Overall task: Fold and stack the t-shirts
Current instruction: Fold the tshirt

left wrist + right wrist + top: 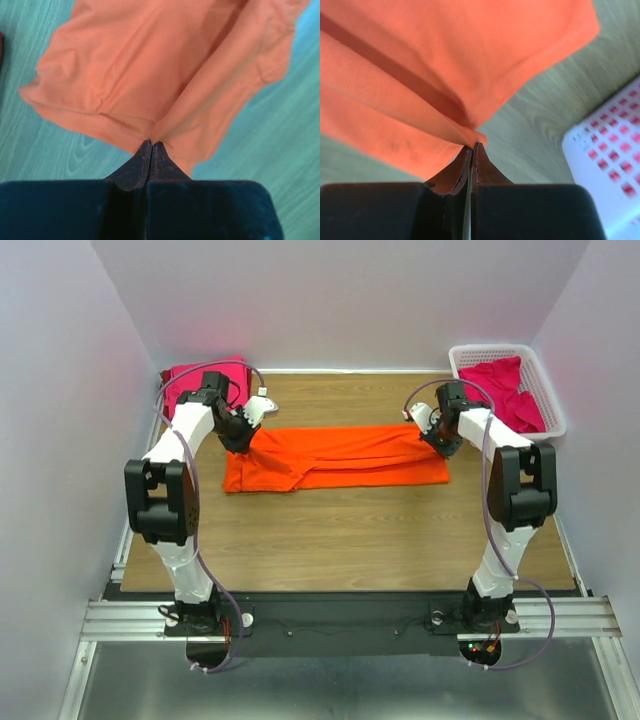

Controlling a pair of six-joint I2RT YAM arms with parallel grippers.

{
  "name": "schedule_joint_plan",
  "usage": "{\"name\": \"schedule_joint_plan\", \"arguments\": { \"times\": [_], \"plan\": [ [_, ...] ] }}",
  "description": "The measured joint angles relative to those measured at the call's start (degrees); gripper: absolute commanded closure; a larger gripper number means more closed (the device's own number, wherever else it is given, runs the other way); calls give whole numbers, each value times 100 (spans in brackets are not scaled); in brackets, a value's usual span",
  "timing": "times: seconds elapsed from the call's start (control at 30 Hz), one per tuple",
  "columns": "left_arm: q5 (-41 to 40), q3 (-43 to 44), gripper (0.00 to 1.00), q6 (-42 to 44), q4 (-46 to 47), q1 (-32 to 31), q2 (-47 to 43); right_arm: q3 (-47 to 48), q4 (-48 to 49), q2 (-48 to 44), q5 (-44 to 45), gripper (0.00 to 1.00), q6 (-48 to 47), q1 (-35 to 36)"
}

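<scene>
A bright orange t-shirt (335, 458) lies stretched across the middle of the wooden table as a long folded band. My left gripper (243, 437) is shut on its left end; in the left wrist view the cloth (160, 75) fans out from the pinched fingertips (151, 145). My right gripper (437, 437) is shut on the shirt's right end, where a fold of orange cloth (435, 75) runs into the closed tips (474, 146). A folded magenta-pink t-shirt (205, 380) lies at the back left. More pink t-shirts (505, 388) are heaped in the basket.
A white plastic lattice basket (548, 410) stands at the back right, and its corner (605, 165) shows near my right gripper. White walls enclose the table on three sides. Bare wood (340, 530) lies between the orange shirt and the arm bases.
</scene>
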Motion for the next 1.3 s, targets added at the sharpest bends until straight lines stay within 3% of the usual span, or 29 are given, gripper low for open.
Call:
{"name": "schedule_joint_plan", "arguments": {
  "times": [0.1, 0.2, 0.23, 0.33, 0.4, 0.43, 0.7, 0.83, 1.03, 1.1, 1.17, 1.3],
  "plan": [
    [24, 221, 100, -20, 33, 20, 470, 199, -9, 389, 24, 88, 0, -22],
    [70, 321, 93, -118, 144, 66, 807, 385, -24, 706, 37, 70, 57, -35],
    [90, 326, 81, -164, 195, 90, 894, 466, -46, 780, 48, 65, 114, -46],
    [155, 326, 66, -380, 304, 219, 999, 721, -70, 866, 74, 51, 310, -87],
    [254, 367, 51, -551, 356, 352, 999, 879, -61, 857, 76, 49, 492, -133],
    [341, 400, 50, -673, 402, 474, 999, 940, -48, 826, 76, 48, 584, -160],
    [693, -236, 50, -1086, 625, 1294, 433, 249, -142, -151, -118, 57, 1294, -236],
    [774, -1036, 50, -1121, 708, 1292, -140, -151, -199, -417, -278, 57, 1593, -238],
    [778, -1805, 50, -1152, 1003, 1209, -186, -385, -208, -44, -354, 57, 1895, -251],
    [761, -1915, 54, -1165, 1075, 1209, -164, -385, -168, 162, -352, 60, 1976, -271],
    [748, -2011, 67, -1167, 1187, 1209, -153, -385, -103, 267, -350, 67, 2039, -282],
    [680, -2302, 90, -1152, 1401, 1211, -151, -407, -57, 269, -343, 94, 2094, -282]
  ]
}}
